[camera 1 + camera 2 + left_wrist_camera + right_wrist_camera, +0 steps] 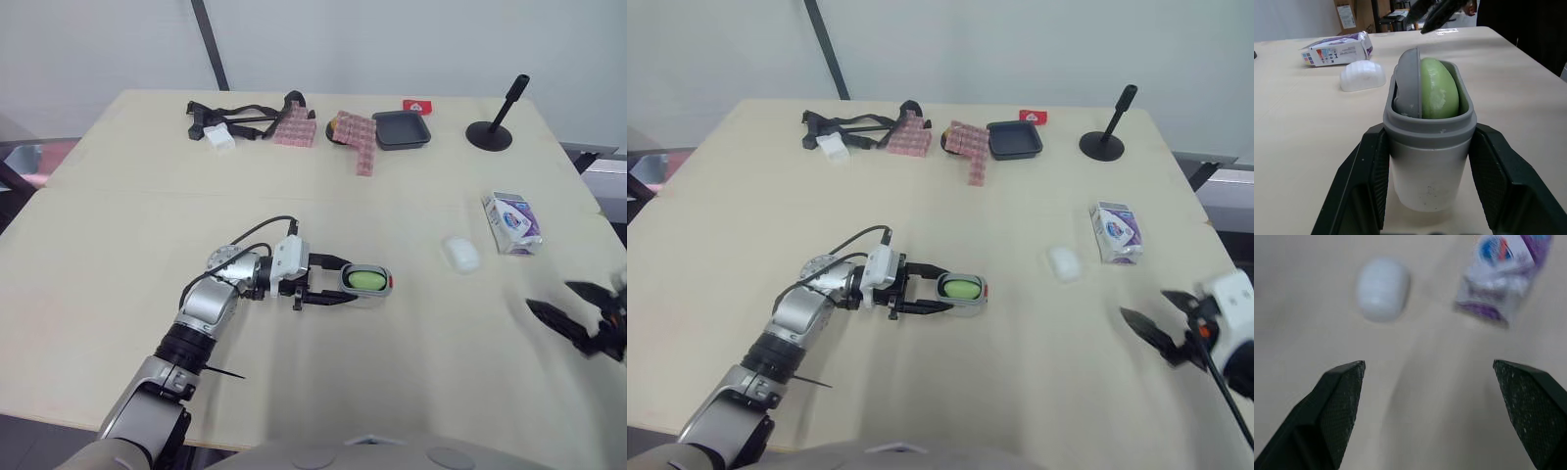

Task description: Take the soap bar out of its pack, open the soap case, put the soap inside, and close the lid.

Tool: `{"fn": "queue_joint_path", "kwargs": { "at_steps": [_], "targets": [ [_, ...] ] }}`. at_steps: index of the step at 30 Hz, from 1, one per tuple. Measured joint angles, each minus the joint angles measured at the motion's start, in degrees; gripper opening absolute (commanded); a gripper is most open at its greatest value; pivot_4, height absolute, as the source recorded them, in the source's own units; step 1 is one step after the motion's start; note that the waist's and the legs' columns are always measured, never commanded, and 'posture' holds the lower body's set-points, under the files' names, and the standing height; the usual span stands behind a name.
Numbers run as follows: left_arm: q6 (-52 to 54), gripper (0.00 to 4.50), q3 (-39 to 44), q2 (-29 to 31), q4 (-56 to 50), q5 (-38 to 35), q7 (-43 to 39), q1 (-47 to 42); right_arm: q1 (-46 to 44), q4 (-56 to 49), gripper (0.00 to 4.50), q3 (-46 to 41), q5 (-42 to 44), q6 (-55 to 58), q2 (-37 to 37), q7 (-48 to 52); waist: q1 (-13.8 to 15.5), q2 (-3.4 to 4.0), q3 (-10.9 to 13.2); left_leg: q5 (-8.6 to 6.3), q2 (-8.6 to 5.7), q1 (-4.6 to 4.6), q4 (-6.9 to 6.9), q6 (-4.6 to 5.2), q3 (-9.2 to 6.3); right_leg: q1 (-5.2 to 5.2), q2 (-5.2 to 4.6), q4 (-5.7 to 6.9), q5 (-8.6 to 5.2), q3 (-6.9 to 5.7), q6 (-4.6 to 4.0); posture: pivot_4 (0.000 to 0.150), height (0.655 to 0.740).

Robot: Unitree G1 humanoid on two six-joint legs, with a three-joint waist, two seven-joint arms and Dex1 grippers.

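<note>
The grey soap case [367,281] lies at the table's middle, and my left gripper [345,281] is shut on its sides. The green soap bar [1439,90] sits inside the case next to a grey insert [1408,78], and the case's mouth is uncovered. A white domed lid [460,255] rests on the table to the right of the case. Beyond it lies the white and purple soap pack [512,222]. My right gripper [551,297] hovers open at the table's right front, nothing between its fingers [1332,406], pointing toward the lid [1382,289] and pack [1506,274].
Along the far edge are a black strap bundle [240,119], pink packets [358,137], a black tray [401,129], a red card [416,105] and a black stand [490,132]. The table's right edge [598,211] runs close to the pack.
</note>
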Motion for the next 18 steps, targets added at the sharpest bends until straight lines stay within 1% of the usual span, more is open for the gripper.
{"fn": "queue_joint_path", "kwargs": {
  "at_steps": [3,6,7,8,9,14,16,18],
  "targets": [
    [0.29,1.87,-0.04,-0.1,-0.3,0.16,0.28,0.09,-9.57,-1.68,4.49,1.38,7.95,14.0,-2.17,-8.81,0.39,0.0,0.0,0.01,-0.02,0.15,-0.21,-0.02,0.01,0.18,0.0,-0.27,-0.01,-0.02,0.01,0.15,0.74],
    [0.44,1.87,-0.03,-0.11,-0.55,0.16,0.41,0.03,-17.84,-1.9,4.49,3.94,12.76,22.91,-1.82,-16.39,0.82,0.03,0.0,0.14,-0.02,0.1,-0.29,-0.26,0.03,0.16,0.03,-0.39,-0.02,-0.01,0.01,0.15,0.74],
    [0.5,1.87,0.0,-0.06,-0.6,0.13,0.52,0.03,-22.03,-1.61,4.49,4.84,14.19,26.55,-0.86,-20.01,0.95,0.03,-0.01,0.16,0.0,0.08,-0.32,-0.29,0.03,0.16,0.07,-0.45,-0.02,-0.01,0.01,0.15,0.74],
    [0.57,1.87,-0.04,-0.12,-0.67,0.17,0.56,-0.03,-24.37,-1.26,4.49,5.3,14.89,28.49,-0.3,-22.05,1.03,0.03,-0.01,0.16,0.0,0.06,-0.32,-0.31,0.04,0.15,0.07,-0.47,-0.02,-0.01,0.01,0.15,0.74],
    [0.71,1.87,0.0,-0.05,-0.75,0.14,0.77,-0.01,-29.11,-0.37,4.49,6.65,15.42,32.06,0.91,-25.71,1.06,0.03,-0.01,0.18,-0.01,0.05,-0.33,-0.35,0.05,0.15,0.09,-0.49,-0.02,0.0,0.01,0.15,0.74],
    [1.19,1.87,-0.04,-0.2,-0.99,0.18,1.43,0.05,-39.81,0.33,4.49,11.7,13.77,42.17,2.46,-33.65,1.55,0.06,-0.01,0.19,-0.01,0.01,-0.34,-0.42,0.05,0.14,0.11,-0.5,-0.02,0.0,0.01,0.15,0.74],
    [1.27,1.87,-0.03,-0.21,-1.01,0.16,1.61,0.1,-42.2,1.11,4.49,13.38,14.09,45.35,2.66,-35.52,1.74,0.06,-0.01,0.19,-0.01,0.01,-0.34,-0.44,0.05,0.14,0.11,-0.51,-0.02,0.0,0.02,0.15,0.74],
    [1.32,1.87,-0.03,-0.25,-1.04,0.17,1.75,0.13,-44.09,5.72,4.49,15.89,17.84,46.53,1.46,-38.91,1.83,0.06,-0.01,0.18,-0.02,0.01,-0.34,-0.45,0.06,0.15,0.09,-0.52,-0.01,0.03,0.02,0.15,0.74]
  ]
}}
